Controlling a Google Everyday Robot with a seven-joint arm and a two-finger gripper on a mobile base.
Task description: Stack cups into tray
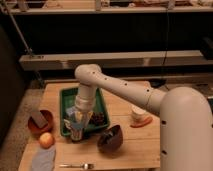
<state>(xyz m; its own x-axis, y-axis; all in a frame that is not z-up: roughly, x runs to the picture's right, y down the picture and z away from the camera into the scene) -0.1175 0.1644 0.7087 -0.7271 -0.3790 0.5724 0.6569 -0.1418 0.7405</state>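
Note:
The green tray [100, 100] lies on the wooden table, left of the middle. My gripper [76, 125] hangs over the tray's front left corner, fingers pointing down. It is shut on the blue cup [75, 120], held just above the tray's front rim. The cream-white cup [138, 113] stands upright on the table to the right of the tray, apart from it. My white arm reaches in from the lower right and covers part of the tray.
A dark brown bowl [110, 139] sits just in front of the tray's right corner. An orange-brown bowl [36, 126] holding a grey object stands at the left, with an orange fruit [46, 140], a blue-grey cloth [42, 157] and a fork [76, 165] in front. An orange item [142, 121] lies by the cream cup. Dark items [98, 118] lie in the tray.

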